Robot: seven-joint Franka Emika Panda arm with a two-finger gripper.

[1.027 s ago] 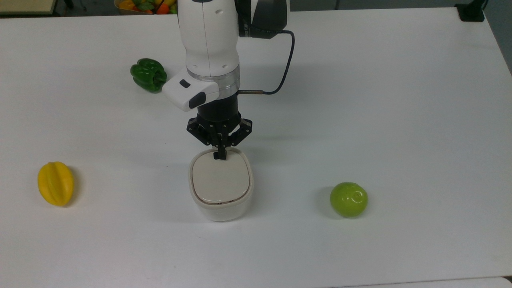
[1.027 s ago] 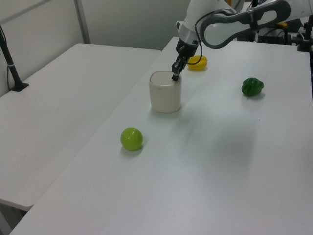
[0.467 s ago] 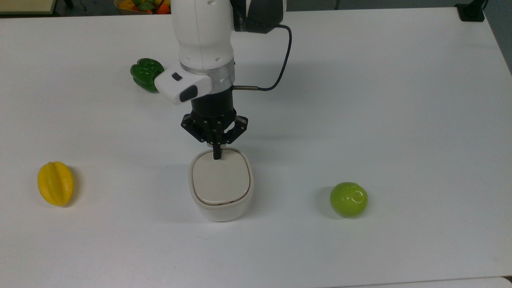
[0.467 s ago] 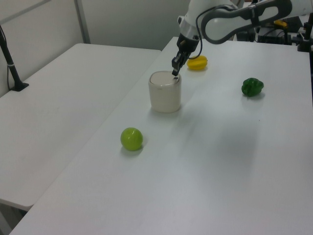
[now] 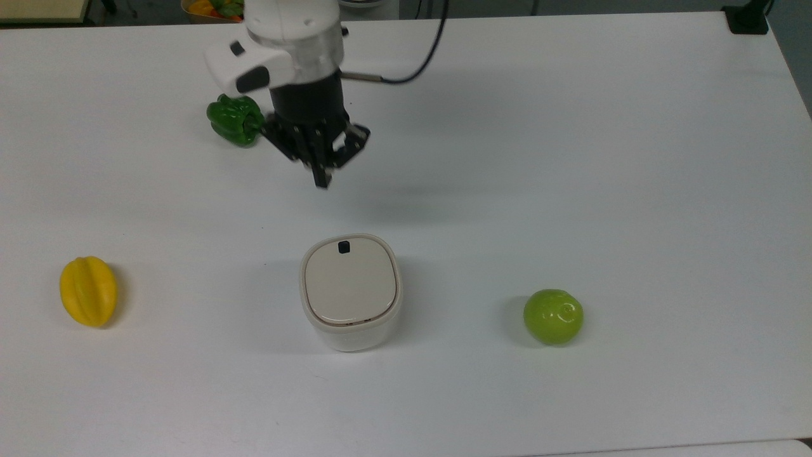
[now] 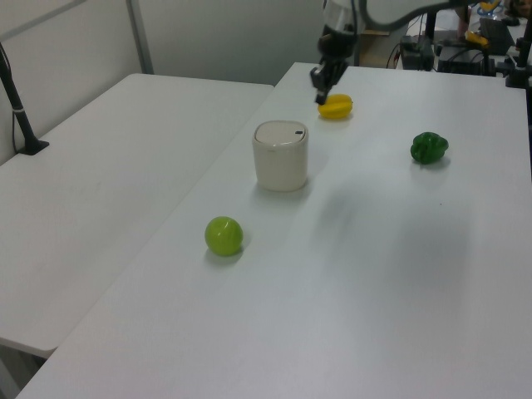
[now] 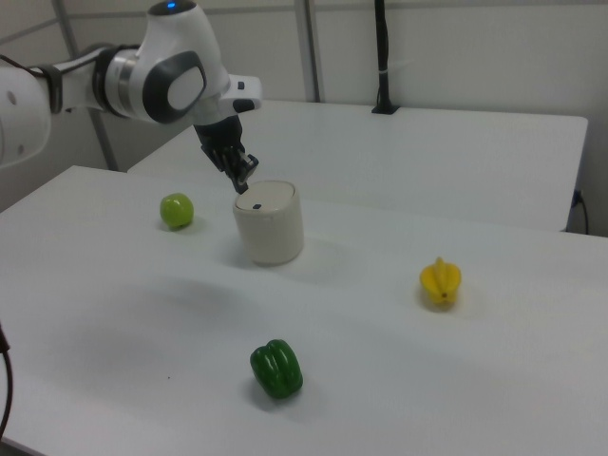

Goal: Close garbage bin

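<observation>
Up clear of garbage bin (image 5: 350, 292), jaws together, empty.

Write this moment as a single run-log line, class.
garbage bin: lid down flat | end effector: shut, empty, raised clear of bin | green pepper, yellow fruit, green apple: on table, apart

On the white tabletop (image 6: 382, 274) the garbage bin (image 6: 280, 155) stood with its lid flat (a small black button on top). The end effector (image 6: 322, 96) hung higher up, apart from it, before the yellow fruit (image 6: 337, 106). A green apple (image 6: 224, 235) lay nearer, a green pepper (image 6: 429, 147) to the left view's right.
</observation>
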